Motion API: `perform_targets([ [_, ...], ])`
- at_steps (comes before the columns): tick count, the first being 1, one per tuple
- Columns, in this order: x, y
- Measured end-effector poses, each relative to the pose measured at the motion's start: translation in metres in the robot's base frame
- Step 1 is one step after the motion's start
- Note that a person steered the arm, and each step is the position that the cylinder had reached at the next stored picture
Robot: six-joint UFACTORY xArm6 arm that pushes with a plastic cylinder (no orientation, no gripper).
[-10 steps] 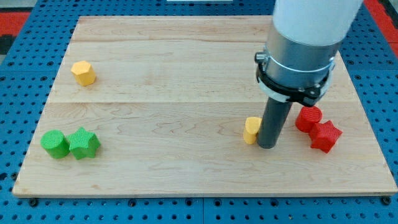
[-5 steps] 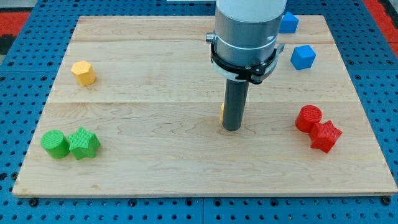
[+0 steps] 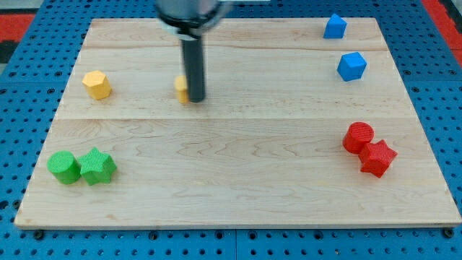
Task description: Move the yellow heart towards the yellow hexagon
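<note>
Scanning near to far: green cylinder point(image 3: 63, 167) and green star point(image 3: 97, 166) sit touching at the counter's point(image 3: 216, 195) bottom-left corner, well clear of my line. Red cylinder point(image 3: 358, 136) and red star point(image 3: 378, 158) are touching at the view's right, also irrelevant. No claw on this rig, so there's no open or closed state to give, just a rod. My tip point(image 3: 195, 99) is pressed against the right side of the yellow heart point(image 3: 182, 88), which mostly hides behind the rod. That's deliberate: I'm on the side away from the yellow hexagon point(image 3: 96, 84), so a leftward push drives the heart at it. Heart is near the hexagon but apart, roughly level with it; I'd judge most of the travel done. Farthest back, two blue blocks point(image 3: 351, 66) point(image 3: 334, 27) at top right, shapes unclear.
</note>
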State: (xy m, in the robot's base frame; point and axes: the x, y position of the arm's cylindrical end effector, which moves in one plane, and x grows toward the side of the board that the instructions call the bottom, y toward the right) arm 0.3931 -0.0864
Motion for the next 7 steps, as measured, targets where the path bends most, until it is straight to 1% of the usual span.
perform_targets([
  [1,-0.019,-0.008],
  [2,-0.028,-0.023],
  [4,-0.028,-0.108],
  [5,-0.031,-0.097],
  [6,-0.037,-0.058],
  [7,-0.049,-0.045],
])
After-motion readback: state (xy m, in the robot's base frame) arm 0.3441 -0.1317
